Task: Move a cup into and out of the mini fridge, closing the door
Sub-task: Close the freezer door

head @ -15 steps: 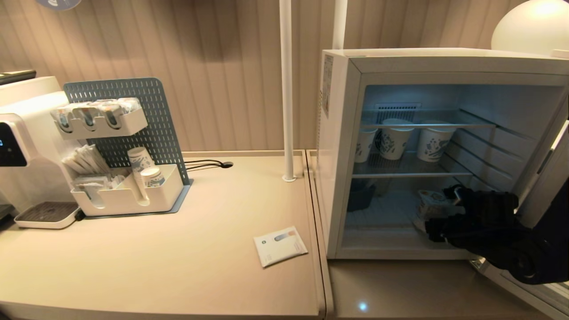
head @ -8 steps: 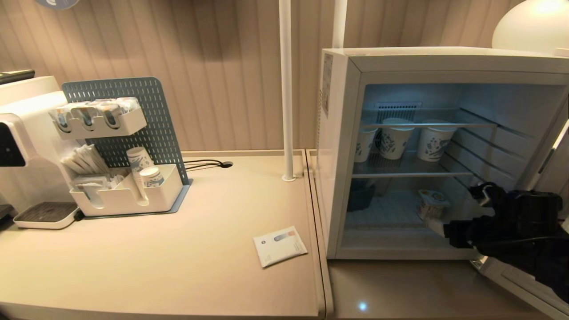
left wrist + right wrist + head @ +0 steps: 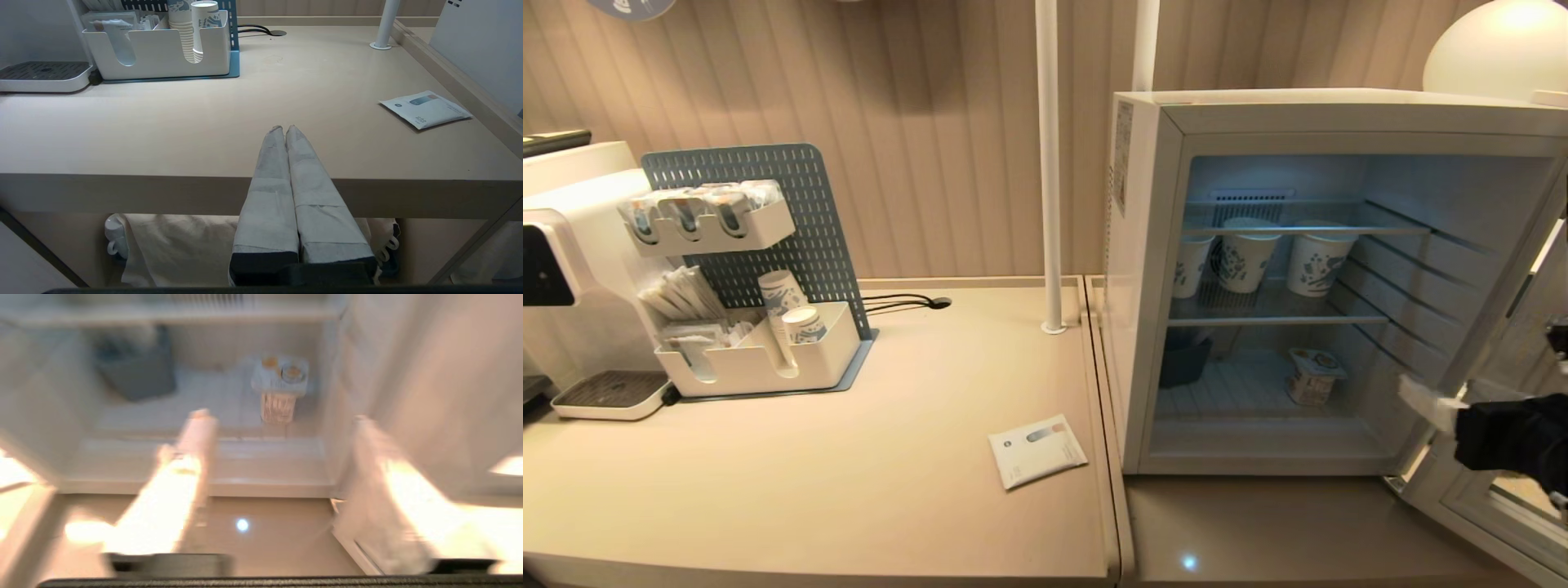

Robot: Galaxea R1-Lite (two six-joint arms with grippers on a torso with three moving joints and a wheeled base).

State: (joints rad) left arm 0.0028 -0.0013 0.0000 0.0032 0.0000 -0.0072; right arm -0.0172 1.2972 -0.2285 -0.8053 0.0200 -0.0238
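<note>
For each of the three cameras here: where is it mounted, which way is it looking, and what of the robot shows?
Head view: high, looking down at the beige counter and open white mini fridge; right gripper at the edge.
Left wrist view: behind the shut left gripper, facing the counter.
Right wrist view: behind the open right gripper, facing the fridge's bottom.
Shared: small white foil-lidded cup; white sachet.

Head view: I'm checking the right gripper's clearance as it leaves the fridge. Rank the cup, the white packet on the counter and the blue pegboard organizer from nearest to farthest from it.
From the right gripper:
1. Cup, on the fridge floor.
2. White packet, on the counter left of the fridge.
3. Blue pegboard organizer, far left by the wall.
</note>
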